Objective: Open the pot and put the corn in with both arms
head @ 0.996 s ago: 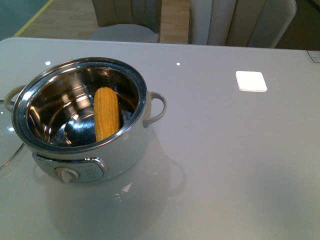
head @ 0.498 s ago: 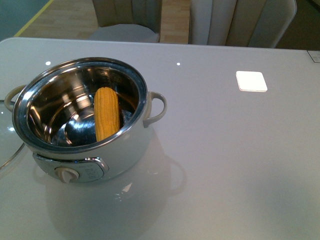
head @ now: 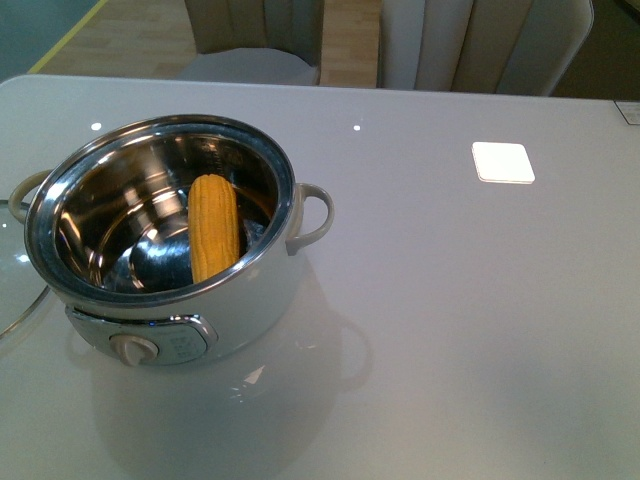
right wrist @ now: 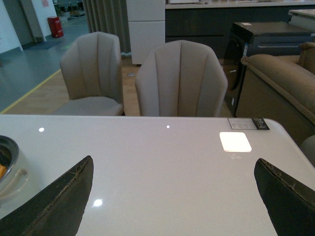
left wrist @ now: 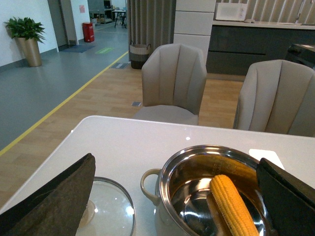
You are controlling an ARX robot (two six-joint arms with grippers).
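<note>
While nothing differs from half a second earlier, the front view holds a still scene: the pot sits uncovered near the table's front left, its cream dial facing forward, and the corn lies slanted inside against the steel wall. Beside the pot's left handle, the glass lid rests flat on the table, just apart from it. No arm shows in this view. From the left wrist, the left gripper hangs spread wide and empty just before the pot, the corn between its fingers in view. Well to the right, the right gripper also stands wide, holding nothing, over bare table. Farther back, beige chairs stand behind the table.
</note>
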